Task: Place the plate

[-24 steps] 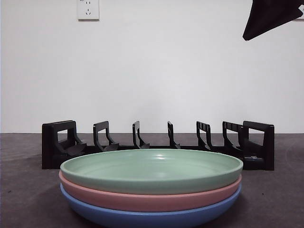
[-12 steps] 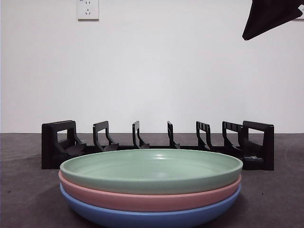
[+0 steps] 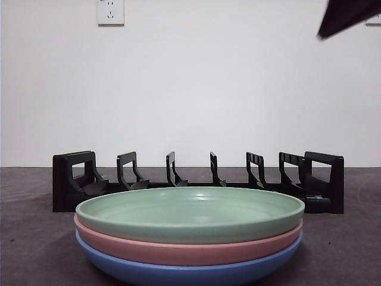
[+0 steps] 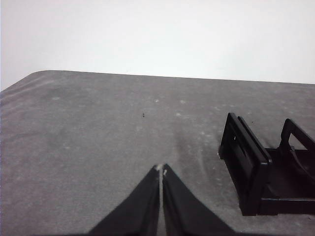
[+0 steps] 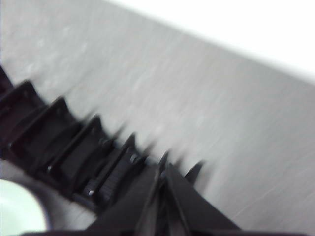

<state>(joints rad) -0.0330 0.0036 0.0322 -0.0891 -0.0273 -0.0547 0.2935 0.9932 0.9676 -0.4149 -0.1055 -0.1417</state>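
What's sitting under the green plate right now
Under the green plate is a pink plate, and below that a blue plate. Only their outer rims show; their insides are covered, so anything lying in them cannot be seen.

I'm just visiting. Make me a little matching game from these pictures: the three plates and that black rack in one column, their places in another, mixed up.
Things:
1. green plate
2. pink plate
3. blue plate
4. black rack

Places:
A. bottom of the stack
B. behind the stack, nearer the wall
C. top of the stack
D. middle of the stack

Pairs: 1-C, 2-D, 3-A, 4-B
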